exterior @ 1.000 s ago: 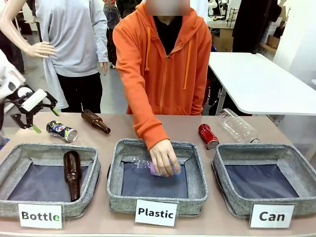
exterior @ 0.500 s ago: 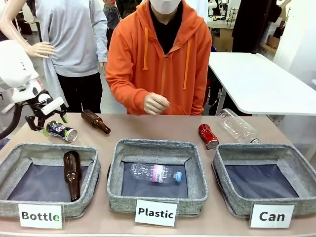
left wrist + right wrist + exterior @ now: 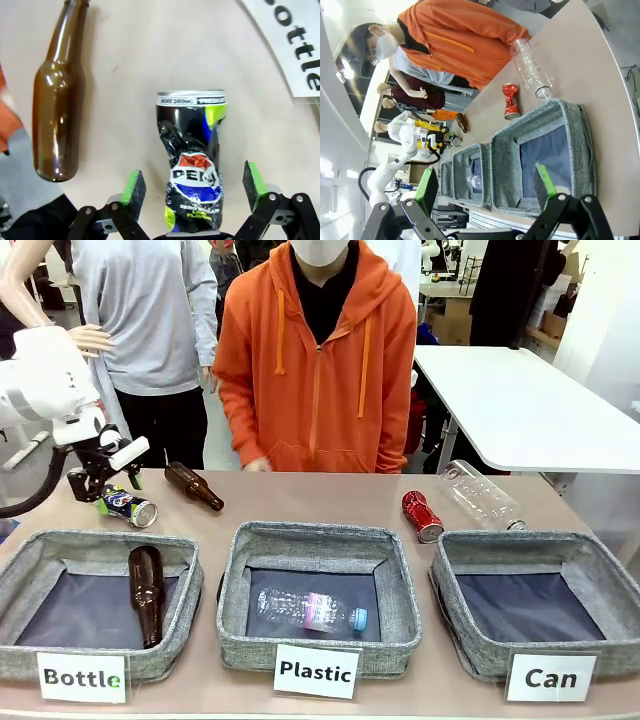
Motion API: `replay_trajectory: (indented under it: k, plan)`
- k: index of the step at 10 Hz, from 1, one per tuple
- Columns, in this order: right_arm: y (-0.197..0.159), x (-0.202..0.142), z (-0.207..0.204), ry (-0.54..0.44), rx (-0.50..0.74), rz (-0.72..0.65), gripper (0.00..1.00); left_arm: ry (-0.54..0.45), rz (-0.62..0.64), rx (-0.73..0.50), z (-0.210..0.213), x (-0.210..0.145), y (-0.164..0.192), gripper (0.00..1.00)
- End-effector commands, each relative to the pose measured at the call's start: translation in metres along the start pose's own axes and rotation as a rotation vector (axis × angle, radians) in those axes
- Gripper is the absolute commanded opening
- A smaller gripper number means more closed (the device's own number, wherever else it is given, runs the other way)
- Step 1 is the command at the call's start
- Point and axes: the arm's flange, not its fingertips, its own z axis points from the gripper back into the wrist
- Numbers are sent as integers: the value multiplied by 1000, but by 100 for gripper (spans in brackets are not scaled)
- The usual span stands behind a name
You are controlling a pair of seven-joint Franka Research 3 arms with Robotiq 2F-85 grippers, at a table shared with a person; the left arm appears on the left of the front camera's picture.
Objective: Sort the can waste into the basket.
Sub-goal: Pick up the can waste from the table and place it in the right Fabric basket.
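My left claw (image 3: 193, 182) stands wide, pads flanking the dented dark blue can (image 3: 191, 131) without touching, lined up across its crushed waist for a square pinch; my right claw (image 3: 487, 186) is wide open off to the side beyond the empty Can basket (image 3: 530, 541), far across the table.

Bright even indoor light, faint soft shadows on the counter (image 3: 300, 502), glare streaks on the brown bottle (image 3: 55, 110) at 9 o'clock, wide-angle bending in wrist views
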Motion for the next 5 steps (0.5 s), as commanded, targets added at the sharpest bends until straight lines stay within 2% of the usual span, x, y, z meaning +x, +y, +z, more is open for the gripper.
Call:
replay_trajectory:
  k: [1,2,3,4,5]
  plan:
    - [0,2,-1,-19,25,25,100,31,55,-51,-1,0,16,100]
    - [0,2,-1,-19,25,25,100,47,69,-50,-2,2,18,100]
    - [0,2,-1,-19,25,25,100,54,58,-60,-2,2,17,47]
    - [0,2,-1,-19,25,25,100,55,57,-71,-1,3,17,40]
    - [0,2,-1,-19,25,25,100,65,62,-72,-2,3,17,0]
